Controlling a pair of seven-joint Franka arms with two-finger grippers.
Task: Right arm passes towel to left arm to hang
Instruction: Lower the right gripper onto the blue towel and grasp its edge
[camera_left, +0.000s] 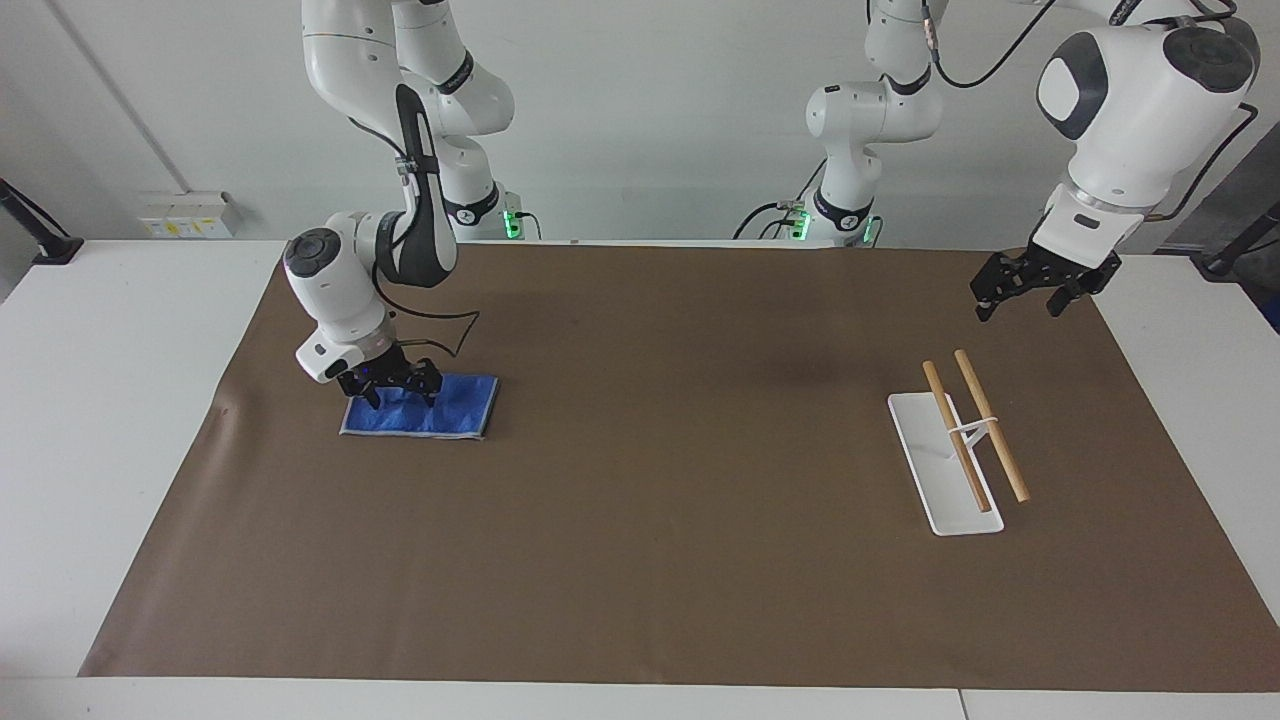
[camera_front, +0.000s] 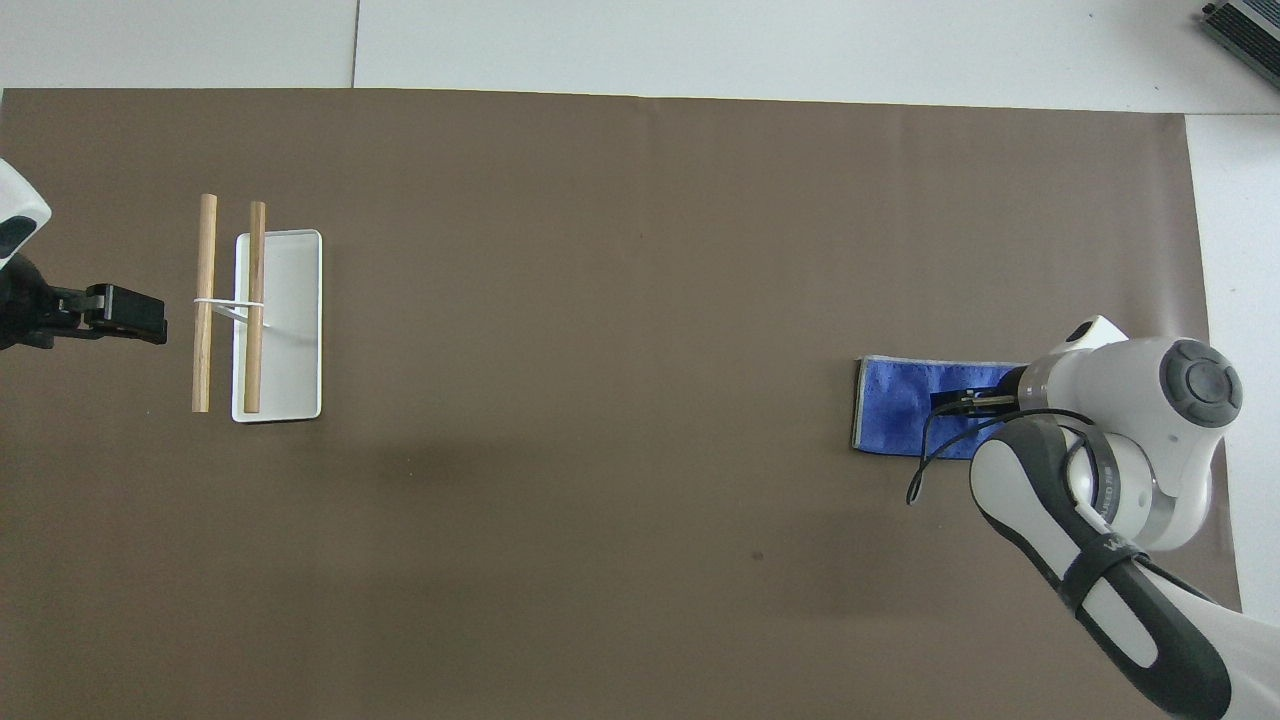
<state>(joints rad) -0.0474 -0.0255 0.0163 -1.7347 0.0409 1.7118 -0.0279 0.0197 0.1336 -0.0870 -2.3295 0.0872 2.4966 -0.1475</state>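
The blue towel (camera_left: 455, 410) lies folded flat on the brown mat (camera_left: 650, 520) toward the right arm's end of the table. It also shows in the overhead view (camera_front: 895, 405). My right gripper (camera_left: 400, 392) points down at the towel's end that lies toward the mat's edge and is right at its surface. In the overhead view the right gripper (camera_front: 960, 402) covers that end, and the arm hides the towel's corner. My left gripper (camera_left: 1020, 300) hangs open and empty in the air over the mat's edge at the left arm's end, apart from the towel.
A white rack base (camera_left: 925, 455) with two raised wooden bars (camera_left: 992, 432) stands near the left arm's end. It shows in the overhead view too (camera_front: 295, 330). White table surrounds the mat.
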